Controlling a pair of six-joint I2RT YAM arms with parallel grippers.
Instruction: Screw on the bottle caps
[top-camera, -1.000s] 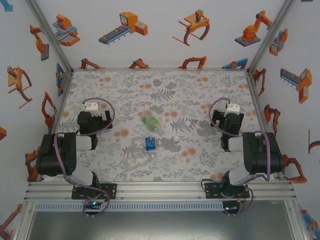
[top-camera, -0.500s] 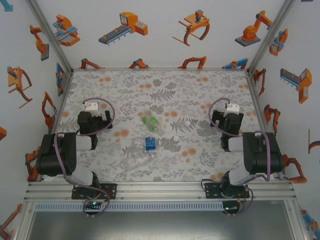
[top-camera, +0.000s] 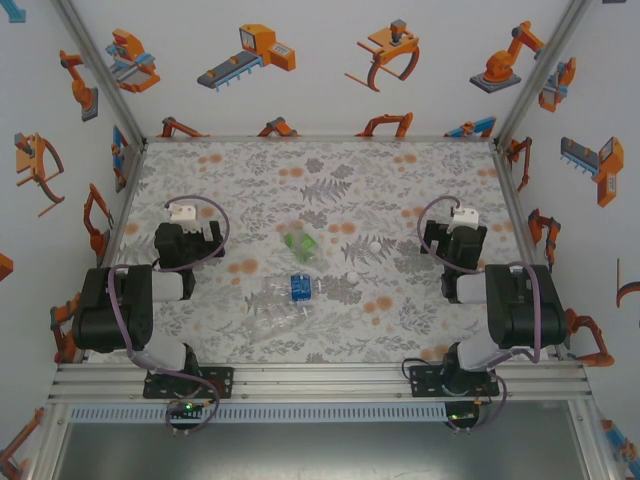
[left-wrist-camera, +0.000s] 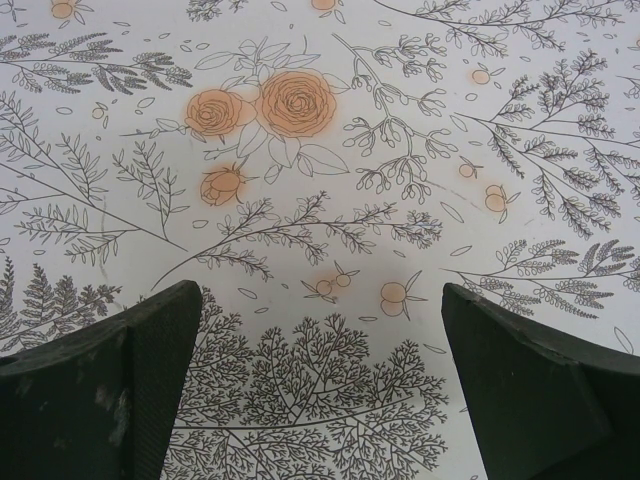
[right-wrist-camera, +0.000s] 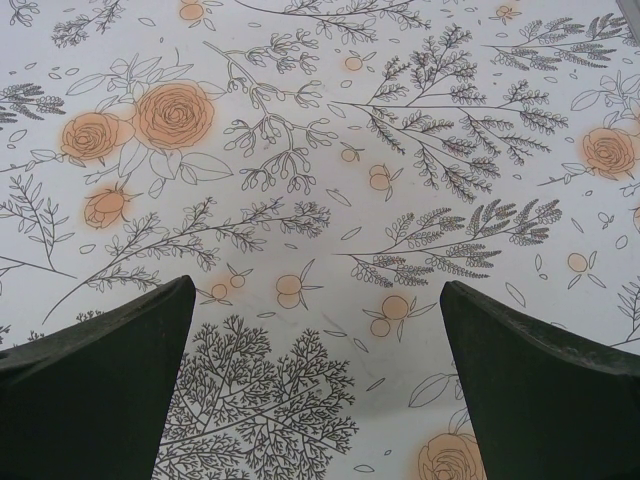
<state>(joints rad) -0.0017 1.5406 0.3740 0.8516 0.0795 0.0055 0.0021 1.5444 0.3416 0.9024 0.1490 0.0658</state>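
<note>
Three bottles (top-camera: 300, 286) lie mid-table (top-camera: 450, 170) between left claw (left-wrist-camera: 320, 290) and right claw (right-wrist-camera: 318, 284).

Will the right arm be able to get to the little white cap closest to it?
Probably yes. The right end effector is open and holds nothing, and in the top view the white cap lies to its left on the tablecloth with nothing between them.

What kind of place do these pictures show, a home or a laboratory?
Probably a laboratory robot test cell: white walls printed with cartoon robots surround a floral tablecloth, and the left arm and right arm are bolted to an aluminium rail.
</note>
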